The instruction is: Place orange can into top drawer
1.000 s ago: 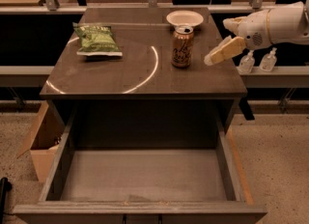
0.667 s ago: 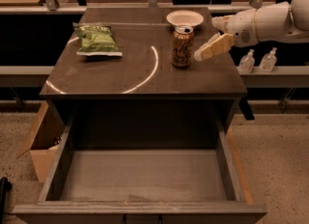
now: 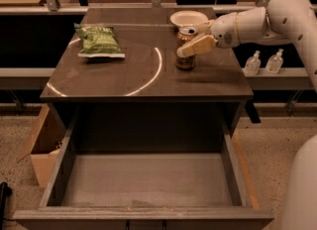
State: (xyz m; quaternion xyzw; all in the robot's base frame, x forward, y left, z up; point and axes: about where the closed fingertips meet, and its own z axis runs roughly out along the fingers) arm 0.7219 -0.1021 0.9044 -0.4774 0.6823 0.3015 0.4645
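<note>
The orange can stands upright on the cabinet top, right of centre, just in front of a white bowl. My gripper reaches in from the right at the can's upper half. It is open, with one tan finger across the front of the can and the other behind it. The can still rests on the top. The top drawer is pulled fully out below the cabinet front, and its flat grey bottom holds nothing.
A green chip bag lies on the cabinet top at the left. A white bowl sits behind the can. A brown cardboard box stands on the floor left of the drawer. Two small bottles stand on a ledge at the right.
My gripper has moved left from the right of the can until its fingers straddle it. The can, bag and drawer have not moved.
</note>
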